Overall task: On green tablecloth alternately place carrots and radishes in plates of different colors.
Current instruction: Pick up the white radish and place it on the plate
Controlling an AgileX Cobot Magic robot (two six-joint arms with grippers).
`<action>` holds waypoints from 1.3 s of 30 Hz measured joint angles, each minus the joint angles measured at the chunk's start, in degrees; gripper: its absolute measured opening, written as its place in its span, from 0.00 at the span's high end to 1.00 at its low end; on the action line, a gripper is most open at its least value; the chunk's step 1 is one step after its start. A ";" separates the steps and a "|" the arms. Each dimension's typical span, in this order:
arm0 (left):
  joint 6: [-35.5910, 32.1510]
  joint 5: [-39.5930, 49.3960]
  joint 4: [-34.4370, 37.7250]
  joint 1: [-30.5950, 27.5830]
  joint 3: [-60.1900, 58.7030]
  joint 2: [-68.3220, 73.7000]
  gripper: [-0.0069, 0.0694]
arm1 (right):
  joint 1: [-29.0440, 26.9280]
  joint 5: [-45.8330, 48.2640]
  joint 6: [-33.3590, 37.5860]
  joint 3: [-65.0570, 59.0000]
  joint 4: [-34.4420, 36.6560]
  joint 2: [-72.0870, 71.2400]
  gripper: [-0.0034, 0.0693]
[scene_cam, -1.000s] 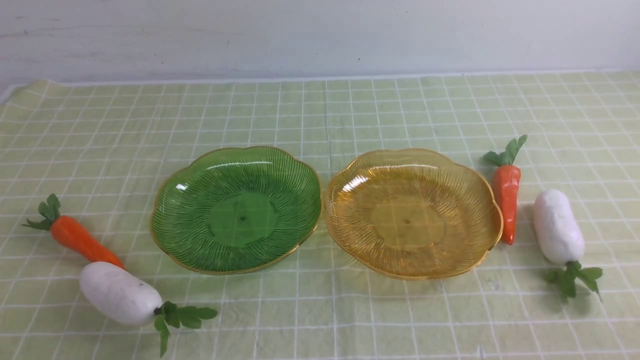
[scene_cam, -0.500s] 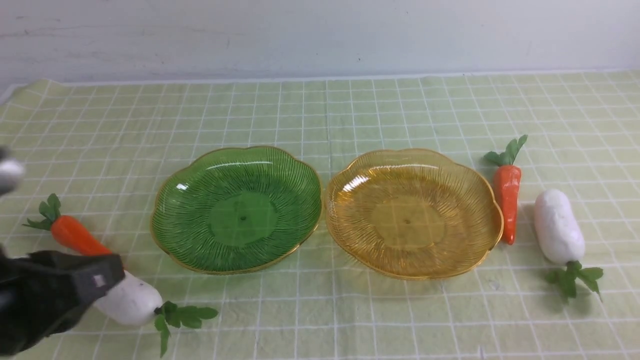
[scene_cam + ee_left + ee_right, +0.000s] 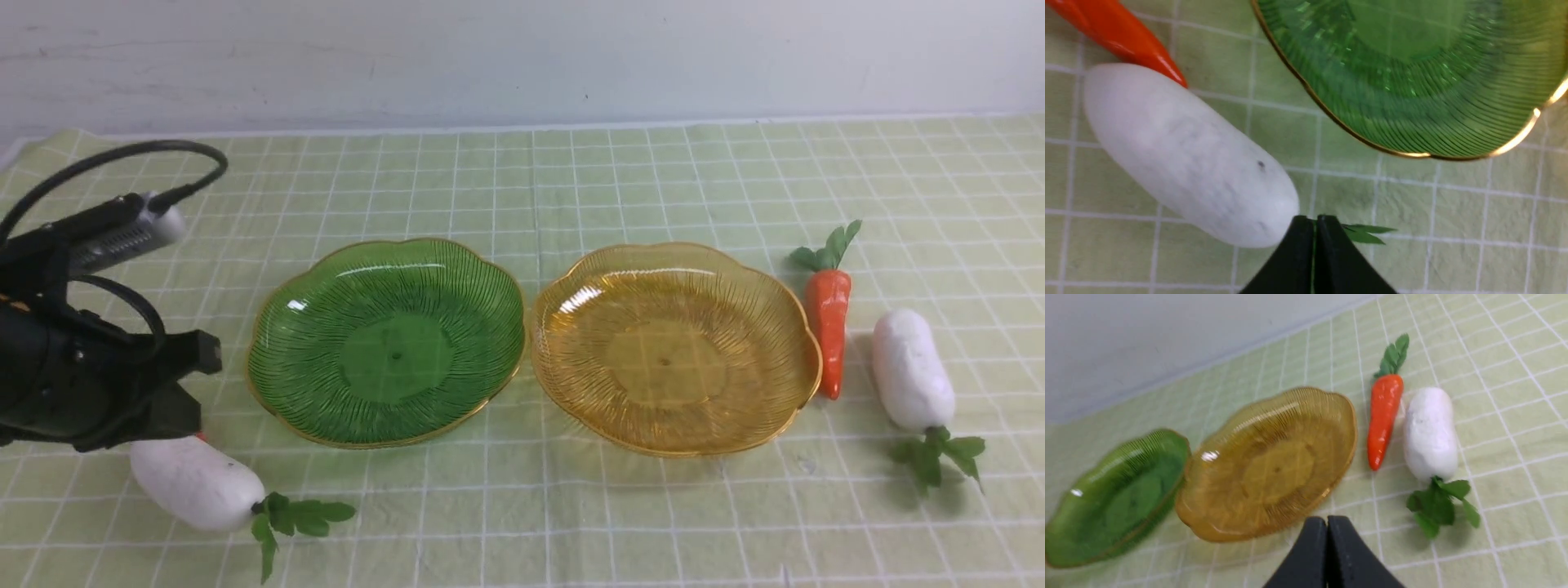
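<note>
The left arm, absent from the front view one second ago, came in at 8 o'clock half a second ago. It has since moved to 9 o'clock of the green plate, bringing its wrist camera and cable into sight. The left carrot, formerly exposed in the front view, is now almost wholly hidden behind the arm. The left radish, half-covered half a second ago, is uncovered again. The left pincer, jaws pressed together, has arrived over the radish's leafy end.
</note>
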State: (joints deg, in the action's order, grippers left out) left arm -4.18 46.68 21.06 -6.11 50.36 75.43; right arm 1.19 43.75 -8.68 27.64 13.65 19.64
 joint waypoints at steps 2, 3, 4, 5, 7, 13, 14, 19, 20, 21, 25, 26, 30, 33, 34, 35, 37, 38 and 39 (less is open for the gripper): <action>0.00 0.01 -0.60 -1.41 0.16 0.78 0.90 | 0.00 3.55 1.12 4.29 -1.63 3.90 0.97; -0.05 -0.11 -1.41 -2.98 0.20 1.73 0.86 | 0.00 8.20 3.25 9.32 -3.75 9.92 0.97; -0.05 -0.12 -1.53 -3.28 0.20 1.95 0.86 | 0.00 8.83 3.47 9.74 -3.88 11.01 0.97; -0.05 -0.44 -1.87 -3.97 0.20 2.56 0.82 | 0.00 10.10 4.58 11.52 -4.28 13.50 0.97; 0.06 -1.54 -2.18 -4.85 0.20 4.24 0.71 | 0.00 11.23 6.93 13.78 -3.58 17.37 0.97; 2.83 -6.02 -1.70 -5.11 0.26 10.15 0.29 | 0.00 11.54 13.34 14.14 3.74 22.35 0.97; 3.39 -6.43 -1.70 -5.11 0.26 11.05 0.23 | 0.00 11.54 14.08 14.14 4.65 22.72 0.97; 5.02 -7.44 -1.63 -5.11 0.38 16.72 0.03 | 0.00 10.97 14.69 14.14 6.03 23.91 0.97; 5.02 -7.82 -1.42 -5.11 0.38 17.83 0.02 | 0.00 10.77 14.69 14.14 6.03 24.23 0.97; 5.02 -8.20 -0.96 -5.11 0.38 18.66 0.02 | 0.00 10.57 14.69 14.15 6.03 24.50 0.97; 5.07 -8.43 0.30 -5.11 0.62 21.45 0.10 | -0.07 8.17 13.54 15.40 2.52 26.97 0.97; 5.03 -7.64 0.36 -5.11 0.62 21.75 0.21 | -0.39 7.52 11.85 16.18 0.86 27.79 0.97; 5.03 -3.81 -0.62 -5.11 0.64 20.22 0.37 | -3.97 7.86 7.33 19.84 -4.53 33.05 0.97; 4.18 -1.85 0.94 -5.11 0.64 15.96 0.37 | -7.19 8.15 6.35 21.62 -5.07 38.19 0.97; 3.78 -1.79 1.22 -5.11 0.69 15.96 0.37 | -7.39 8.15 6.38 21.78 -5.07 38.56 0.97; 0.88 -1.12 4.22 -5.11 0.99 13.20 0.37 | -8.87 8.08 6.33 22.37 -5.07 41.45 0.97; -5.97 0.02 11.02 -4.68 2.08 10.25 0.37 | -10.06 7.48 6.33 22.72 -5.07 44.43 0.97; -10.16 0.79 15.18 -3.97 2.97 9.25 0.37 | -10.57 6.64 6.93 23.11 -4.69 46.41 0.97; -11.02 1.03 16.05 -3.80 3.19 9.25 0.37 | -10.63 6.51 7.10 23.18 -4.54 47.09 0.96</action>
State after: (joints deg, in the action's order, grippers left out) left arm -15.20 47.71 37.11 -9.90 53.54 84.68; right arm -9.44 50.26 -1.59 50.82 9.10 66.73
